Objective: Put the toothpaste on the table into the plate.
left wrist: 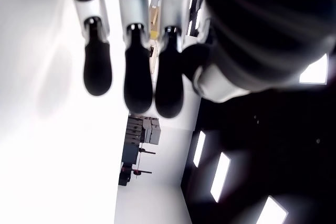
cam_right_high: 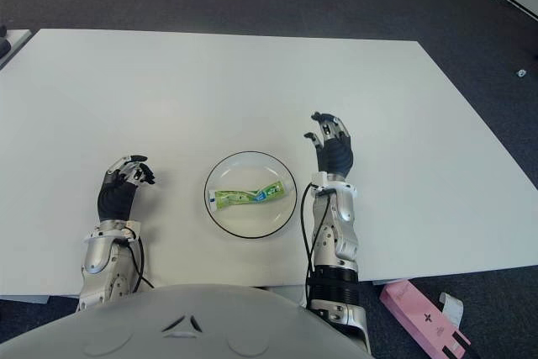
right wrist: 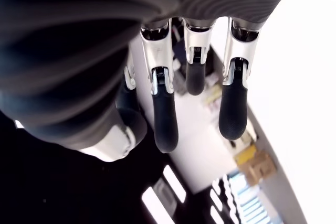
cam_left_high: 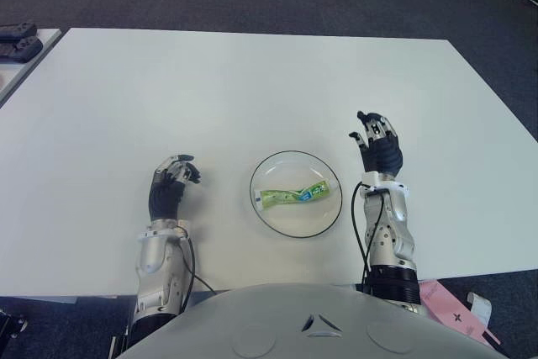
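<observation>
green toothpaste (cam_left_high: 293, 196) lies in the plate (cam_left_high: 262, 176); left hand (cam_left_high: 171, 182) and right hand (cam_left_high: 377, 144) flank it, fingers loosely spread, empty.

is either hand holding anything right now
Nothing is held. Left hand and right hand are both empty; the toothpaste lies in the plate.

A white table (cam_right_high: 227, 81) fills most of the scene, seen from above. Near its front edge sits a round clear plate (cam_right_high: 250, 218) with a dark rim. A green toothpaste tube (cam_right_high: 248, 196) lies flat inside it. The right robot hand (cam_right_high: 332, 147) shows just right of the plate, empty. The left robot hand (cam_right_high: 124, 182) shows well left of the plate, also empty. A pink box (cam_right_high: 420, 319) lies on the dark floor.
</observation>
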You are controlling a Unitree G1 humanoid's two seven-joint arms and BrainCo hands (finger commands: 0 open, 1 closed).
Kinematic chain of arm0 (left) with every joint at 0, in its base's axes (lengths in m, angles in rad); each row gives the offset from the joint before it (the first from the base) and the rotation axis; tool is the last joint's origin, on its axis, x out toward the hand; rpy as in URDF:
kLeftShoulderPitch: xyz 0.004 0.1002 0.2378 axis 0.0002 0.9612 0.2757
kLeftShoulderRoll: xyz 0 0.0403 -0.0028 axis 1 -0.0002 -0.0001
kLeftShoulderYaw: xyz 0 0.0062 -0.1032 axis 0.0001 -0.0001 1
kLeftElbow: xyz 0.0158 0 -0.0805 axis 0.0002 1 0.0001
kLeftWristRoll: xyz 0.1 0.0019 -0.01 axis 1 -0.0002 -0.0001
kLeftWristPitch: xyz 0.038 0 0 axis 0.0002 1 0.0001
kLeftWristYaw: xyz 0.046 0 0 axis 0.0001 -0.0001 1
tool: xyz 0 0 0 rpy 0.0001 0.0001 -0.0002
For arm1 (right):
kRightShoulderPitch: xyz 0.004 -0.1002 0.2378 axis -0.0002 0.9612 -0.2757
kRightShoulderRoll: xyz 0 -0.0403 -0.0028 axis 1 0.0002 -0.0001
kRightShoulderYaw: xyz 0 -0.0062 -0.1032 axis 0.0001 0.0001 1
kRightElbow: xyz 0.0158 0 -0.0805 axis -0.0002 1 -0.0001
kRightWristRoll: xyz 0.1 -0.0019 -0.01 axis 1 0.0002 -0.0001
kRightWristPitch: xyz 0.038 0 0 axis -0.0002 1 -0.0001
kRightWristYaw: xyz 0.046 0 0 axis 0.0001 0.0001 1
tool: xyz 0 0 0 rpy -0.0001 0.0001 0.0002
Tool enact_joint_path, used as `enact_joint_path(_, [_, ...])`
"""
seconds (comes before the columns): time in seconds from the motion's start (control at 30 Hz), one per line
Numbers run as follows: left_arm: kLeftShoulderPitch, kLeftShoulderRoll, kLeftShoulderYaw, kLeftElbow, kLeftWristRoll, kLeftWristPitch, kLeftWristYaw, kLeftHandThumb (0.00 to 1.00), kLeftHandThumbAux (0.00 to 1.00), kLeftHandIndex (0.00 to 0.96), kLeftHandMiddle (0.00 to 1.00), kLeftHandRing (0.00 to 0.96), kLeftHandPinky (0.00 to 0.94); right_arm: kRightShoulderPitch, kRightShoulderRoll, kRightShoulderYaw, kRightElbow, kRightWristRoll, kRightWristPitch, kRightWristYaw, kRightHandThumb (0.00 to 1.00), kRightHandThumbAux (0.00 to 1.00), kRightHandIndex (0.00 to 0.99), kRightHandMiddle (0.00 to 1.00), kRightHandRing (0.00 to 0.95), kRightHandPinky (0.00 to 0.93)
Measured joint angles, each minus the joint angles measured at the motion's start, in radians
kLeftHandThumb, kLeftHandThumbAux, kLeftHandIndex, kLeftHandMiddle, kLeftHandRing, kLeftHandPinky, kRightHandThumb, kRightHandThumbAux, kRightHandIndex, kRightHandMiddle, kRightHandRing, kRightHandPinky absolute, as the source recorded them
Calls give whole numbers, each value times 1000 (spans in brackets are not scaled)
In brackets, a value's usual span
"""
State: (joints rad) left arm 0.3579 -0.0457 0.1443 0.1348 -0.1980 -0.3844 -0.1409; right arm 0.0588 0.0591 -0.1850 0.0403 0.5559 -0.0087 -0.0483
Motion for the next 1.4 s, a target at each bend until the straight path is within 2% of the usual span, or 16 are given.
enact_joint_path(0.17, [-1, 4, 0, 1, 0, -3, 0, 703, 718, 435, 608, 594, 582, 1, 2, -39, 27, 21, 36, -40, 708, 726, 428, 539, 537, 547])
enact_joint_path(0.27, [-1, 10, 0, 2, 0, -1, 0, 703, 717, 435, 609, 596, 581, 1, 3, -56, 27, 62, 57, -41, 804, 697, 414, 503, 544, 554])
enact_joint_path(0.4, [-1, 12, 0, 0, -1, 4, 0, 702, 718, 435, 608, 593, 577, 3, 4, -80, 30, 137, 91, -32, 829, 690, 410, 495, 547, 555])
enact_joint_path(0.5, [-1, 12, 0, 0, -1, 4, 0, 702, 718, 434, 607, 589, 576, 4, 4, -82, 29, 159, 105, -27, 835, 688, 408, 495, 549, 556])
enact_joint_path(0.83, [-2, 14, -1, 0, -1, 4, -2, 701, 717, 434, 602, 585, 570, 18, 3, -70, 3, 141, 120, -45, 838, 687, 412, 492, 546, 552])
enact_joint_path(1.4, [-4, 14, -3, 0, -6, 0, -10, 701, 717, 434, 602, 587, 568, 106, -6, -16, -73, 45, 159, -56, 838, 687, 417, 485, 529, 532])
